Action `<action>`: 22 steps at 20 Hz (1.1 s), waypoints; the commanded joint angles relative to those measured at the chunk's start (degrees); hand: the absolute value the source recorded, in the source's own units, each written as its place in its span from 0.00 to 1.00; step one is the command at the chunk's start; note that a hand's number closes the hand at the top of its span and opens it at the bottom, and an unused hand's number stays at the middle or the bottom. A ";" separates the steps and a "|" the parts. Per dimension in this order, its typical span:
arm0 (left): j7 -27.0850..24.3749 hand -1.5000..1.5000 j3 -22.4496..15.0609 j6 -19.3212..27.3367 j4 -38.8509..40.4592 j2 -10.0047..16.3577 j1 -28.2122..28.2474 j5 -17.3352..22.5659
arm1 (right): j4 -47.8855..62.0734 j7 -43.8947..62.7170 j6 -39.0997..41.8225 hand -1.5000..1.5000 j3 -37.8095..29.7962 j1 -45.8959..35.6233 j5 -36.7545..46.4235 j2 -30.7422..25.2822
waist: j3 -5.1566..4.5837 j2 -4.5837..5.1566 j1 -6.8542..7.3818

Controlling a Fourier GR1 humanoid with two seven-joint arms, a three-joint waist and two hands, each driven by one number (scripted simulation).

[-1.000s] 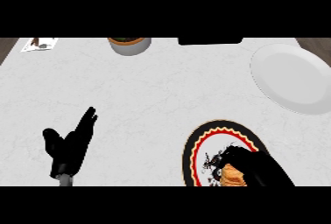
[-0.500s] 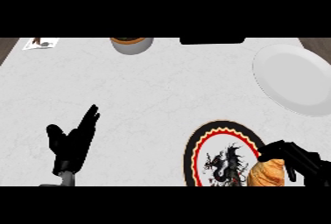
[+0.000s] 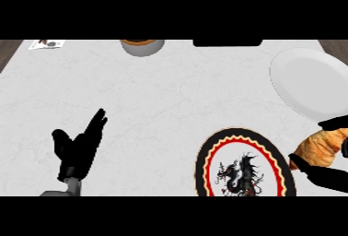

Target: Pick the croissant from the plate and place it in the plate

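I can read no words or numbers: the card [image 3: 48,44] at the counter's [image 3: 170,101] far left corner is too blurred, and the dragon plate [image 3: 206,161] carries no lettering.

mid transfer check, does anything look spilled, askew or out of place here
Nothing looks spilled or damaged. The only thing off a plate is the croissant, held in the right hand beside the dragon plate, below the white plate in the view.
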 commanded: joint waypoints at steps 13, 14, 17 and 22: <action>3.75 0.50 -1.39 -0.43 2.62 -2.20 -3.03 -0.98 | 60.94 -26.03 -0.06 1.00 -15.76 -35.14 -2.58 -3.79 | -0.27 1.10 2.47; -0.30 0.50 -1.46 -1.16 5.09 -2.85 -0.83 -1.11 | 63.29 -26.02 1.23 1.00 -17.20 -37.34 -3.65 -5.48 | -0.28 1.27 2.77; 1.11 0.50 -2.35 0.07 4.09 -2.93 -0.97 -2.83 | 72.46 -28.61 1.65 1.00 -17.19 -43.46 -1.98 -6.86 | -0.26 1.32 3.11; 1.49 0.50 -0.41 -2.19 3.11 -1.44 -2.70 -0.62 | 83.35 -24.03 2.37 1.00 -16.08 -47.41 1.60 -10.70 | -0.25 2.10 4.75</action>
